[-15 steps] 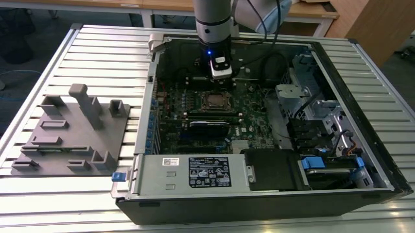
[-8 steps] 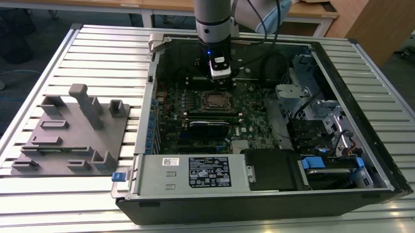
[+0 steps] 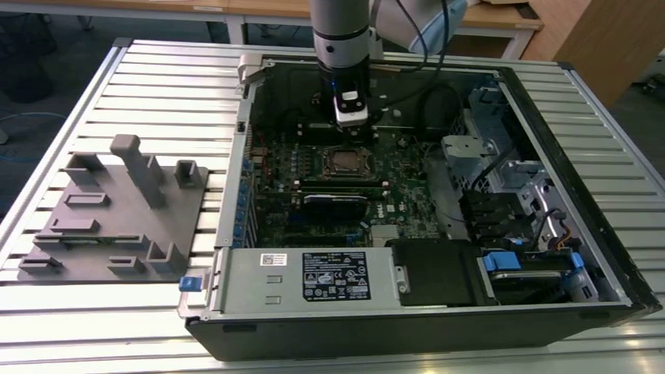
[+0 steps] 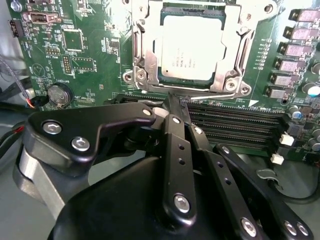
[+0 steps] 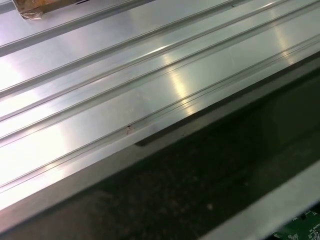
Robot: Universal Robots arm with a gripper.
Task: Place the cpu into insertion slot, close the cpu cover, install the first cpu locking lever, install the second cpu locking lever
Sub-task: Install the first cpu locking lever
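I am looking down on a slatted metal tabletop (image 3: 124,86). At the exterior view's left a grey fixture (image 3: 114,218) is standing on it. Just beside that, toward the right, an open computer case (image 3: 416,327) is lying on its side.

The arm is reaching down into the case, with the claw (image 3: 351,128) hanging just above the green board (image 3: 416,187). The cpu (image 3: 344,161) is sitting near the claw, in the middle of that board.

In the second wrist view the cpu (image 4: 189,47) is showing as a flat, pale, dull-metal square with faint print. It is lying inside the insertion slot (image 4: 200,11), whose dark rim is peeking out around it. The cpu cover (image 4: 145,50), a thin silvery frame, is lying down over the chip's edges.

The claw (image 4: 172,102) is clenched, its black fingers (image 4: 176,150) meeting at a thin wire locking lever (image 4: 210,96) along the socket's near edge. I cannot tell whether they are pinching it. The long black memory slots (image 4: 235,125) are running just beside them.
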